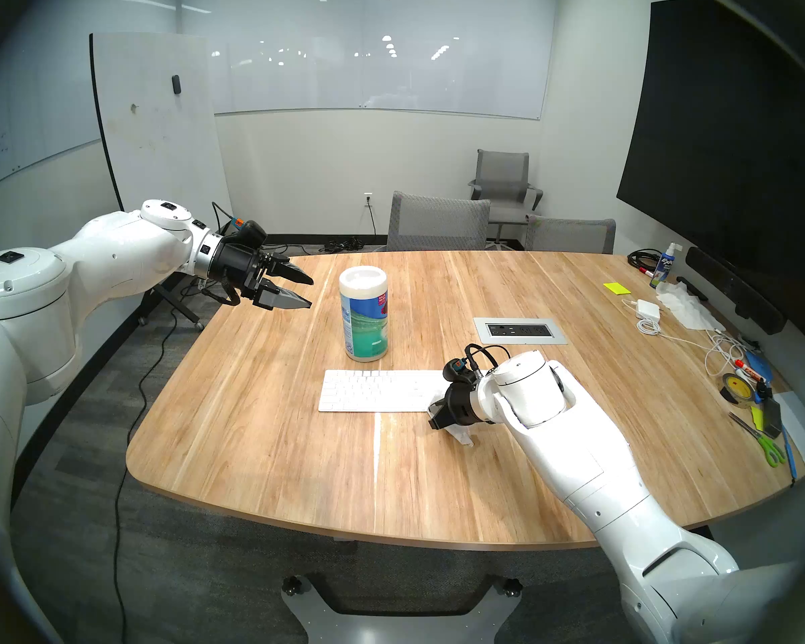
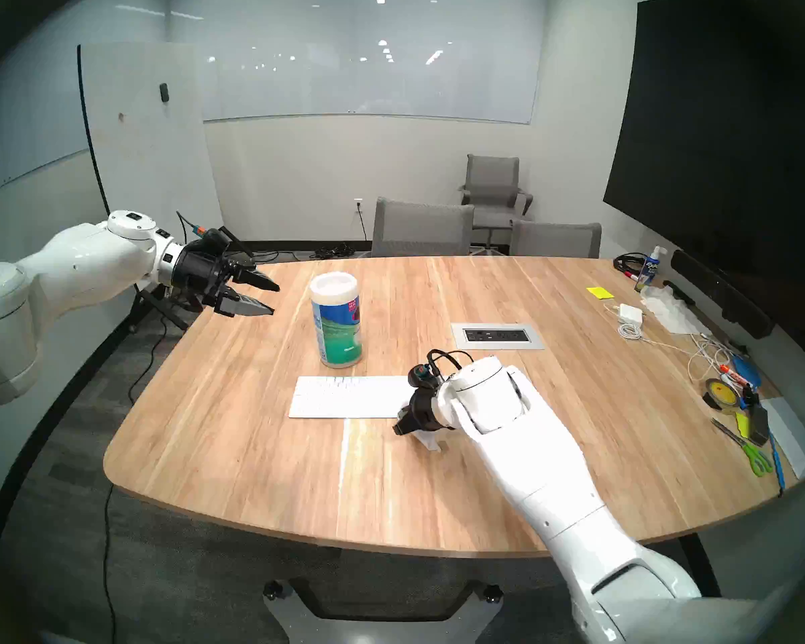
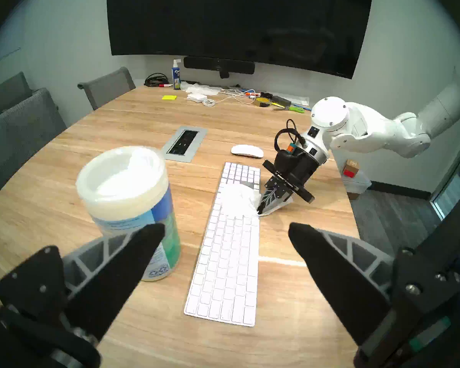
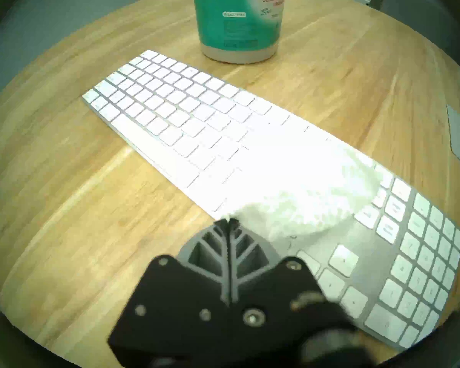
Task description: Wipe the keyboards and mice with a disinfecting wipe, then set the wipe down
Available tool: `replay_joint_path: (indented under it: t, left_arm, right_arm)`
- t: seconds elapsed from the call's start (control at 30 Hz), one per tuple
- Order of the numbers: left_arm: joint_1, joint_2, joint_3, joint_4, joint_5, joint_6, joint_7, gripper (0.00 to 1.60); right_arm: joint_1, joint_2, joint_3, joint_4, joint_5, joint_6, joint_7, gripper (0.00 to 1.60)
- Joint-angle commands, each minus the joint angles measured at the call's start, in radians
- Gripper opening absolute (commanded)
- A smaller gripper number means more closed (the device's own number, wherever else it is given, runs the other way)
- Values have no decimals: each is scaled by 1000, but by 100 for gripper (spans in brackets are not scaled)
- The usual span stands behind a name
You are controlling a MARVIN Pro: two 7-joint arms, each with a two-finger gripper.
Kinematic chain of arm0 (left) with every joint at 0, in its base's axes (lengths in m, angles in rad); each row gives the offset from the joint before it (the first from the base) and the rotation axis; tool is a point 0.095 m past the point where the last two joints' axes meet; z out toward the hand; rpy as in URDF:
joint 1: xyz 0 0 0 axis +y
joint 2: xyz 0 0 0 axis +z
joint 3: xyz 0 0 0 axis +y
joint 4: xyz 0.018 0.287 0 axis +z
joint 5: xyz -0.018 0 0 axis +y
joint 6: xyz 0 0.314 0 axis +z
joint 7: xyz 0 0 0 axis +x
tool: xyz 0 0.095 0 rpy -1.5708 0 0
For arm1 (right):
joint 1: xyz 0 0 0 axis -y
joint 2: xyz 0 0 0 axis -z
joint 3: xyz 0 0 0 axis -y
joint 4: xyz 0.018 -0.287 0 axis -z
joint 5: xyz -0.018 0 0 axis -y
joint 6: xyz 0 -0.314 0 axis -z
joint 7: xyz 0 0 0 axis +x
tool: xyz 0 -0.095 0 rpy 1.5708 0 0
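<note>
A long white keyboard lies flat at the middle of the wooden table. My right gripper points down at the keyboard's near edge, shut on a crumpled white wipe. The wipe spreads over the keys just left of the number pad. A small white mouse sits beyond the keyboard's right end; my right arm hides it in both head views. My left gripper hovers open and empty over the table's far left.
A wipes canister stands just behind the keyboard. A grey outlet panel is set into the table. Scissors, a tape roll, a charger and cables crowd the right edge. Chairs stand behind.
</note>
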Motion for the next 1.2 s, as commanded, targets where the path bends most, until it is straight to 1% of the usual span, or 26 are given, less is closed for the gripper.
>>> replay_joint_path:
  t: [0.0,0.23,0.67,1.17]
  left_arm:
    - [-24,-1,-5,2,-8,1,1,160]
    - [-24,-1,-4,1,-10,1,1,160]
    - [-25,-1,-2,1,-11,1,1,160]
    - [-25,-1,-2,2,-11,1,1,160]
  right_arm:
    - [49,-47,4,7,2,-5,-16,0]
    - [55,-60,-3,22,0,-9,-27,0]
    - [45,-80,-17,21,0,-10,-40,0]
    - [64,-118,-43,44,-3,-12,-66,0]
